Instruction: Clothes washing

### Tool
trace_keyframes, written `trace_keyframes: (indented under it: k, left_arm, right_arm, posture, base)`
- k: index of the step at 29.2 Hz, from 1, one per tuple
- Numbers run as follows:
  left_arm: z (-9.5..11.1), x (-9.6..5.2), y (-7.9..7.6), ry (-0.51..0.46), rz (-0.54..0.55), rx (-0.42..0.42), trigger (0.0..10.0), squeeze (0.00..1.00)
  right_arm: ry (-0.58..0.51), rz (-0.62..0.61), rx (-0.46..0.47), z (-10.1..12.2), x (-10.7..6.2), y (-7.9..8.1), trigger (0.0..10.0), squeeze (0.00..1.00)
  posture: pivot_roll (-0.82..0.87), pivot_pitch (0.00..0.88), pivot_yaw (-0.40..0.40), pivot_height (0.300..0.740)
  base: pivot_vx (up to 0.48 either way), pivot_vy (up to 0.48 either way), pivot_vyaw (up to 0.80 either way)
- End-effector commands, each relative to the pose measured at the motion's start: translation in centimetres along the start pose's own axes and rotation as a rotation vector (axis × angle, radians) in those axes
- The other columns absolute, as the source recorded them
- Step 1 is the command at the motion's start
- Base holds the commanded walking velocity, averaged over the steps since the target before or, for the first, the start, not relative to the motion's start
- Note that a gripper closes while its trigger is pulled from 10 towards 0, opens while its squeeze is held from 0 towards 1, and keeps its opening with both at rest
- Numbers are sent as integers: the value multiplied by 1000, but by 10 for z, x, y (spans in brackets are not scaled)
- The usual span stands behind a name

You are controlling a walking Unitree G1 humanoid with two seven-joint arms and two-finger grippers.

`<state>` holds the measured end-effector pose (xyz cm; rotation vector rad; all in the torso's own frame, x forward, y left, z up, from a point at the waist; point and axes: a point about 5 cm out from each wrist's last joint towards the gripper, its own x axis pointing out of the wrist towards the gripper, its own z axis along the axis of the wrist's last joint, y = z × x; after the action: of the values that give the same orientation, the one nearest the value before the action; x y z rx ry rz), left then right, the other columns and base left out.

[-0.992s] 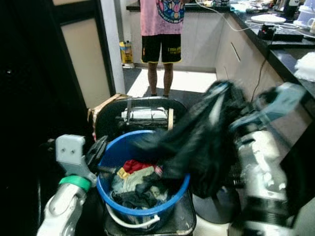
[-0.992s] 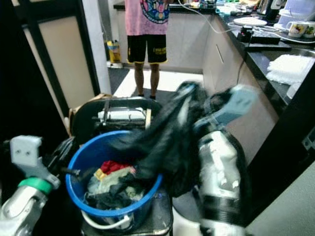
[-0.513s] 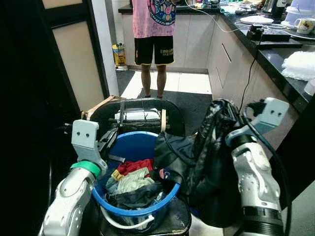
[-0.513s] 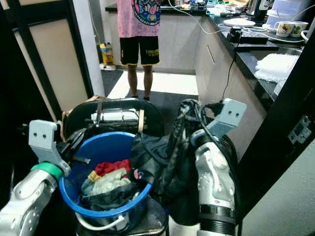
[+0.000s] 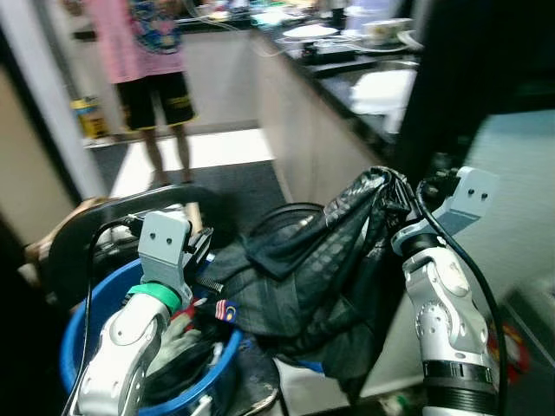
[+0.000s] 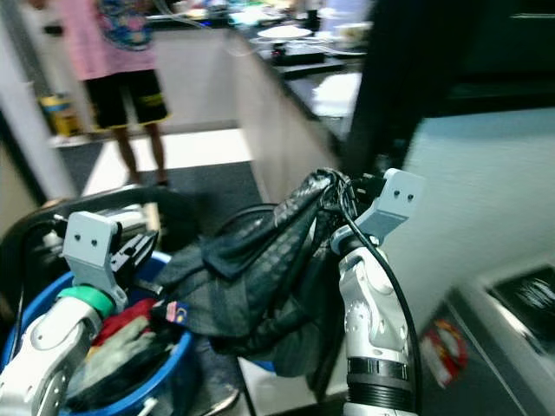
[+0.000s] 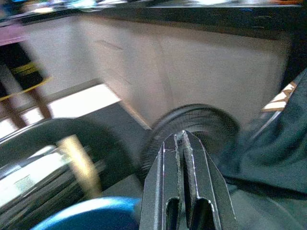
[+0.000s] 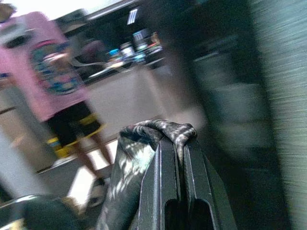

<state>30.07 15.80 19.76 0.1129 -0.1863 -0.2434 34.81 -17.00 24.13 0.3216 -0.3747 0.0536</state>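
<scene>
All views motion-blurred. Person [image 5: 154, 82] at 11 o'clock cut off at chest by top edge. Blue tub [image 5: 82, 325] at 7 o'clock cut by bottom edge, front hidden behind left arm. Dark garment [image 5: 312, 277] covers right gripper's [image 8: 173, 143] fingertips in head views. Countertop items [image 5: 347, 35] at 12-1 o'clock too blurred to ID. Red-white thing on floor [image 6: 444, 347] at 4 o'clock: can't tell what.

At about eleven o'clock I see a person [image 5: 154, 61] in a pink shirt and black shorts standing on the pale floor [image 5: 212, 149]. A dark kitchen counter [image 5: 347, 65] with blurred crockery runs off toward one o'clock, over beige cabinets [image 5: 308, 139]. A yellow container [image 5: 87, 117] stands beside the person's legs.
</scene>
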Motion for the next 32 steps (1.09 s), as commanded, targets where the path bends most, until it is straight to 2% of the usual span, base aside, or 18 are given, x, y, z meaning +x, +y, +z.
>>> trace_keyframes:
  k: [1,2,4,6,7,8,10,15,17,18,19,20,21,22,23,24,26,32]
  left_arm:
    - [-4,-2,-3,23,-24,19,10000,0]
    - [-4,-2,-5,27,-49,26,10000,0]
    - [-5,-3,-10,26,-95,27,10000,0]
    - [-5,-4,-13,25,-123,25,10000,0]
    - [-5,-4,-13,25,-123,25,10000,0]
    - [-5,-4,-14,25,-130,27,10000,0]
    - [-4,-4,-14,27,-135,30,10000,0]
    - [-3,-4,-13,25,-135,35,10000,0]
    - [-2,-4,-12,17,-131,35,10000,0]
    - [0,-3,-10,6,-120,30,10000,0]
    - [4,-2,-7,-10,-98,26,10000,0]
    - [4,-2,-7,-10,-98,26,10000,0]
    - [7,-1,-4,-26,-80,22,10000,0]
    - [7,-1,-4,-26,-80,22,10000,0]
    - [10,0,-2,-36,-67,17,10000,0]
    - [10,0,-2,-36,-67,17,10000,0]
    - [16,0,4,-59,-40,1,10000,0]
    - [22,0,9,-78,-13,-9,10000,0]
  right_arm:
    - [5,-8,-19,-4,-2,-1,10000,0]
    - [27,34,-6,-7,-3,2,10000,0]
    - [115,224,115,-16,-9,20,10000,0]
    - [180,498,264,-16,-24,43,10000,0]
    - [180,498,264,-16,-24,43,10000,0]
    - [197,629,336,-13,-34,51,10000,0]
    - [213,783,459,-6,-47,61,10000,0]
    - [186,931,555,8,-54,72,10000,0]
    - [164,917,561,11,-49,75,10000,0]
    - [137,854,536,12,-39,76,10000,0]
    - [95,691,495,14,-18,71,10000,0]
    - [95,691,495,14,-18,71,10000,0]
    - [54,562,466,17,-3,66,10000,0]
    - [54,562,466,17,-3,66,10000,0]
    - [3,478,456,25,7,62,10000,0]
    - [3,478,456,25,7,62,10000,0]
    - [-118,396,389,52,21,60,10000,0]
    - [-242,366,312,84,26,63,10000,0]
  posture:
    - [15,1,89,740]
    - [16,0,92,740]
    - [16,0,93,740]
    - [18,0,96,740]
    - [18,0,96,740]
    - [19,0,96,740]
    - [19,0,96,740]
    - [21,0,97,740]
    - [21,0,97,740]
    - [22,0,96,740]
    - [24,0,95,740]
    - [24,0,95,740]
    - [24,0,95,740]
    - [24,0,95,740]
    - [24,0,95,740]
    - [24,0,95,740]
    - [34,0,84,740]
    - [35,0,80,740]
  base:
    - [0,0,-800]
    - [0,0,-800]
    - [0,0,-800]
    - [0,0,-800]
    - [0,0,-800]
    - [0,0,-800]
    - [0,0,-800]
    - [0,0,-800]
    - [0,0,-800]
    - [0,0,-800]
    - [0,0,-800]
    - [0,0,-800]
    - [0,0,-800]
    - [0,0,-800]
    - [0,0,-800]
    - [0,0,-800]
    - [0,0,-800]
    - [0,0,-800]
